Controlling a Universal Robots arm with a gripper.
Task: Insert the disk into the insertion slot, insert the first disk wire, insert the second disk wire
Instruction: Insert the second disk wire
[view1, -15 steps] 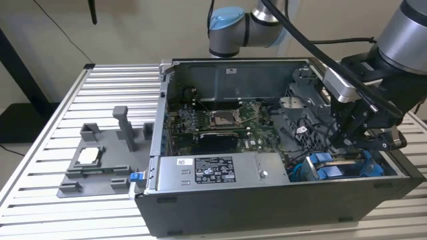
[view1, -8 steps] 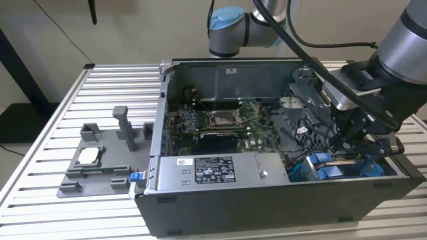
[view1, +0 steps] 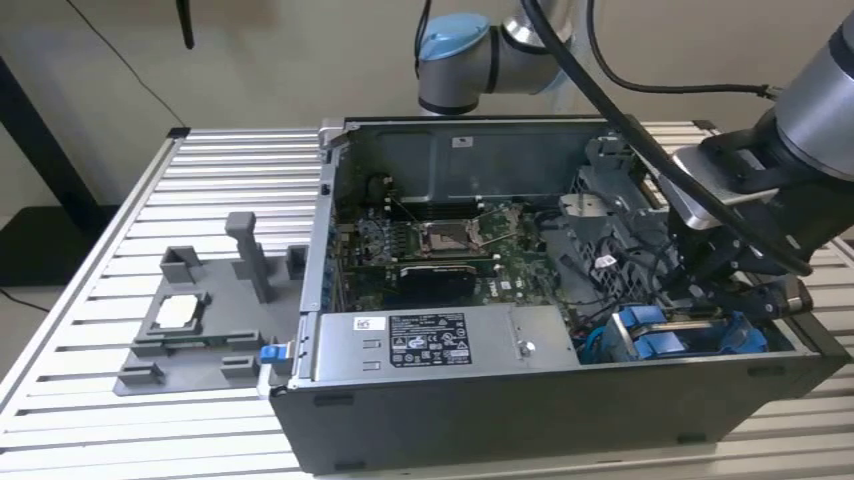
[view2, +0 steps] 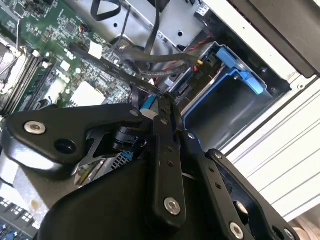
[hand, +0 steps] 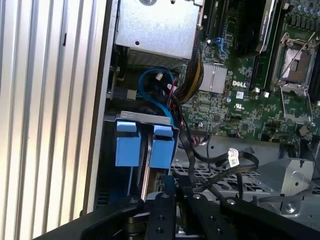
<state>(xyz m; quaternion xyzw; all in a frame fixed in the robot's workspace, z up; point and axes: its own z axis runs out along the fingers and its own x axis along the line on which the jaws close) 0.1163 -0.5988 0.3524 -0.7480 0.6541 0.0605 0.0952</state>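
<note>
Insertion slot (view1: 687, 335): dark bay, blue rails, at 4 o'clock corner of open computer case (view1: 441, 420) in exterior view; blue tabs (hand: 140, 145) facing first wrist camera. Claw (view2: 165, 102): low over bay, fingers pinched close at tips beside black cables (view2: 145, 57); object gripped, if any, cannot tell. Disk not made out. Advice: keep approach square to rails, steer clear of cable bundle, press slow, straight.

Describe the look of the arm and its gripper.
The arm has smooth silver-grey tube segments, and a light blue cap sits on one joint. Black cables run along it. The gripper is matte black metal: flat linkage bars joined by silver screws.
</note>
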